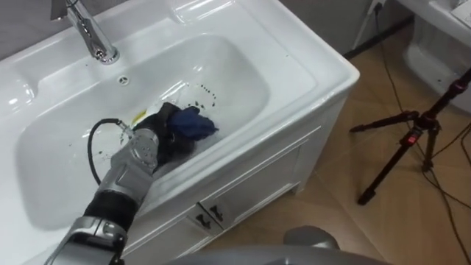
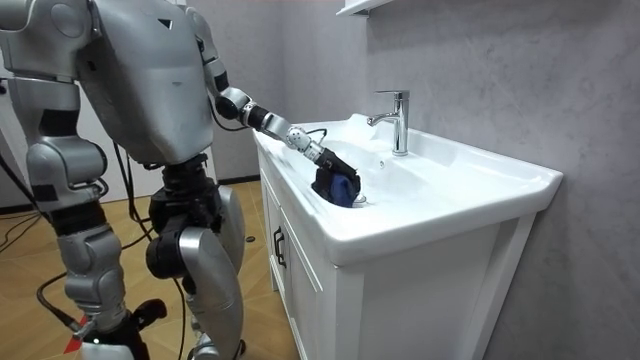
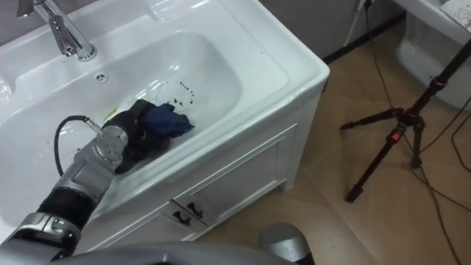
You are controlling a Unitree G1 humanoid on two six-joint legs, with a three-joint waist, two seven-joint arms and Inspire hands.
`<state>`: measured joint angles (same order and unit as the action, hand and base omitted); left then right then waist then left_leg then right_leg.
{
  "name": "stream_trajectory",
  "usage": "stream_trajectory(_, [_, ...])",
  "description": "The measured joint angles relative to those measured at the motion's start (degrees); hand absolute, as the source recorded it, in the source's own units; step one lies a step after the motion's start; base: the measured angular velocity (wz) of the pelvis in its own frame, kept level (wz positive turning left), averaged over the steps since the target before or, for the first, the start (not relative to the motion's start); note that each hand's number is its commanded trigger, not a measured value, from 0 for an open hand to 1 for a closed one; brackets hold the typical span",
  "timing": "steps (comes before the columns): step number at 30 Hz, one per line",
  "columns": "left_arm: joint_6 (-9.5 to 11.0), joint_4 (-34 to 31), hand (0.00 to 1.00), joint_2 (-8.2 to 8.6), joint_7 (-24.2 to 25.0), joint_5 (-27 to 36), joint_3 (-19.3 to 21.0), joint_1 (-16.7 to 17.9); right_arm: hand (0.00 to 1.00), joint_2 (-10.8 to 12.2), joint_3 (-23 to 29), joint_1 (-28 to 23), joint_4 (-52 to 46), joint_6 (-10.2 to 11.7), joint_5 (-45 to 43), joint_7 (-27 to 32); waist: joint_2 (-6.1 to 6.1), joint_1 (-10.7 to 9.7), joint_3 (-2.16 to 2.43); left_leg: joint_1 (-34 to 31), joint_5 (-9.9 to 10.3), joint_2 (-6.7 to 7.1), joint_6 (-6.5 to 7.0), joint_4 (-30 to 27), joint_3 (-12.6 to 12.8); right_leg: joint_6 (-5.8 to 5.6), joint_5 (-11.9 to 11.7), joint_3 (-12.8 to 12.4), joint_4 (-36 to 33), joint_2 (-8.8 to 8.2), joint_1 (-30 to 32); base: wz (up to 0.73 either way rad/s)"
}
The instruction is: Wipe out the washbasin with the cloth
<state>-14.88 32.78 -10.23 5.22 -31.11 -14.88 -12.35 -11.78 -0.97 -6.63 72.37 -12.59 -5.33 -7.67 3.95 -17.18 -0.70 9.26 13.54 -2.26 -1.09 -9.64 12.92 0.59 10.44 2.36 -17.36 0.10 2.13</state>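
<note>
The basin point(image 1: 302, 70) sits below me on its white cabinet point(image 1: 250, 184). Just inside the near wall, my left hand point(image 1: 163, 136) is clamped on a blue cloth point(image 1: 196, 124) pressed against the bowl. Beyond the cloth lie dark specks point(image 1: 204, 92), then the chrome tap point(image 1: 92, 33).

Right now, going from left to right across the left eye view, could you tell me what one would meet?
Tap → left hand → blue cloth → tripod on the floor.
</note>
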Motion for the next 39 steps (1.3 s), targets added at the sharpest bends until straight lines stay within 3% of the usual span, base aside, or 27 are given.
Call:
stream_trajectory(2, [-0.03,0.00,1.00,0.85,0.54,0.14,-1.47,-1.51,0.00,0.35,-0.02,-0.03,-0.05,-0.02,-0.08,-0.63,0.12,-0.82,-0.07,-0.15,0.00,-0.08,0.00,-0.10,0.75,0.00,0.00,-0.39,0.11,0.11,0.55,-0.05])
stream_trajectory(9, [-0.26,-0.10,1.00,1.00,0.62,0.29,-6.33,-6.02,0.00,0.63,-0.46,0.28,1.04,-0.05,0.51,-1.81,0.58,-3.36,-0.26,-0.56,0.00,-0.09,0.00,0.02,1.59,-0.11,-0.29,-0.61,0.51,0.13,0.95,-0.02])
stream_trajectory(19, [-3.77,-0.19,1.00,0.77,0.57,0.20,-10.31,-9.41,0.00,0.17,-0.47,-0.56,1.89,-1.34,0.62,-2.92,2.05,-5.08,-0.46,-0.23,0.05,0.00,0.09,0.35,2.71,-0.36,-0.47,-0.77,0.56,-0.01,0.99,0.00])
stream_trajectory(26, [-4.06,-0.19,1.00,-0.06,0.43,-3.51,-10.56,-11.08,0.00,-1.88,0.07,-1.97,2.82,-1.27,2.41,-2.77,2.18,-6.31,-0.49,0.43,0.09,-0.12,0.12,0.21,4.16,-0.30,-0.51,-2.64,0.21,0.52,0.88,-0.11])
stream_trajectory(28, [-4.05,-0.19,1.00,-0.43,0.43,-3.61,-10.23,-11.15,0.00,-2.20,0.42,-3.38,2.36,-1.29,2.71,-2.42,2.23,-6.33,-0.52,0.35,0.60,-0.38,0.76,0.37,4.31,-0.28,-0.66,-3.02,0.25,0.97,1.12,-0.14])
stream_trajectory(31, [-3.76,-0.12,1.00,-2.06,0.33,-3.84,-10.03,-11.20,0.00,-2.65,2.17,-4.39,2.45,-1.30,2.50,-1.93,2.11,-6.35,-0.66,0.08,1.05,-0.92,0.95,1.08,5.55,-0.40,-1.34,-4.04,0.38,1.44,1.59,-0.20])
stream_trajectory(35, [-1.65,4.80,1.00,-3.73,-1.22,-4.84,-8.81,-13.07,0.00,-3.29,2.25,-4.70,1.89,-1.22,2.80,-1.21,1.97,-5.93,-0.73,-1.17,1.77,-0.91,1.12,-0.05,7.77,-0.58,-1.68,-6.63,-1.04,2.05,4.11,-0.35])
stream_trajectory(39, [0.35,9.96,1.00,-4.05,-3.35,-7.03,-6.06,-14.02,0.00,-3.22,2.39,-5.50,0.13,-1.25,2.86,-0.89,1.45,-5.84,-0.89,-1.78,1.82,-0.80,1.16,-0.08,8.79,-0.62,-1.63,-7.67,-1.84,2.28,5.48,-0.17])
